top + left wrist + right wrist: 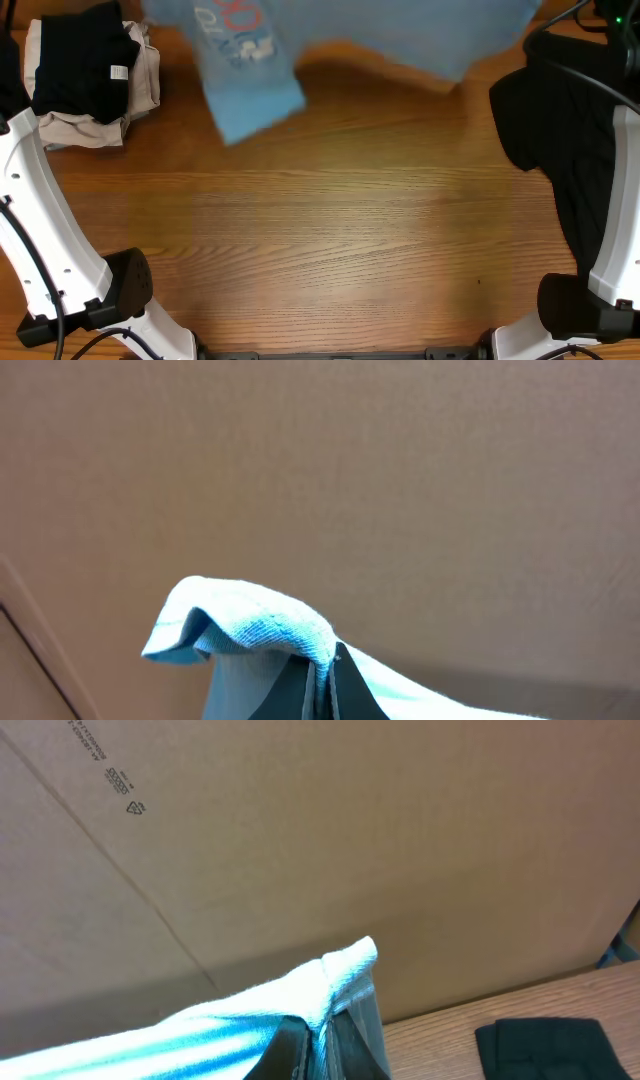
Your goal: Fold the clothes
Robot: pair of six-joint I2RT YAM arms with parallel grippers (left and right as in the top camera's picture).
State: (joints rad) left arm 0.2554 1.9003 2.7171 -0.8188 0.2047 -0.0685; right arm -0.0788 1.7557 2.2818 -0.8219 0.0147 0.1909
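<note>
Left tool (322,678) and right tool (322,1042) each pinching light blue T-shirt (380,35), held aloft, blurred, red lettering showing

The light blue T-shirt (255,95) runs off the top edge at twelve o'clock, smeared with blur, so its red-pink lettering (240,18) can't be read. From overhead, both grippers lie beyond that same edge. On the wrist cameras the left gripper (322,678) and right gripper (318,1038) show only fingertips pinched on blue cloth, the rest cut off at six o'clock. The black garment (540,110) at three o'clock slips behind the right arm (615,220) and off the frame. The small print (110,770) on the cardboard (400,840) is too tiny to read.
</note>
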